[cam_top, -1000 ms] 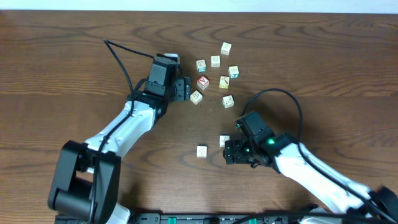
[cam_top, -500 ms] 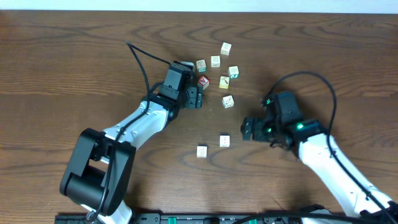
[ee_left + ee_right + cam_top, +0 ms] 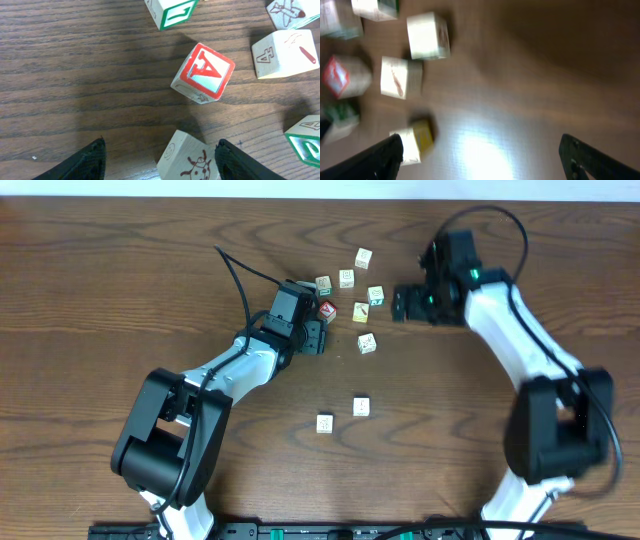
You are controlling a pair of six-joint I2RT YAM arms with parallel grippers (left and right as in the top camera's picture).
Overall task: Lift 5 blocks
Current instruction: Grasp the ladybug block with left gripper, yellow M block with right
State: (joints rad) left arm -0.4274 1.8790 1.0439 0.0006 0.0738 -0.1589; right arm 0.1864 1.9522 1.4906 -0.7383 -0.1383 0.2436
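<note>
left pincer (image 3: 161,149): jaws apart, low over the surface (image 3: 60,75), just beside the red-faced cube (image 3: 203,73), on its near-left side
between the fingers: rabbit cube (image 3: 189,159), with a gap on one side; not clamped
right pincer (image 3: 398,303): jaws wide apart, nothing between them; right of the red-faced cube, past the cluster
blocks (image 3: 346,278): all resting on the surface, none held
cluster: loose group on the far and right sides of the red-faced cube, near it
strays: one block (image 3: 367,342) near-right of the red-faced cube; two more (image 3: 361,407) well apart from it on the near side, close together
right wrist view: blurred, marks unreadable
</note>
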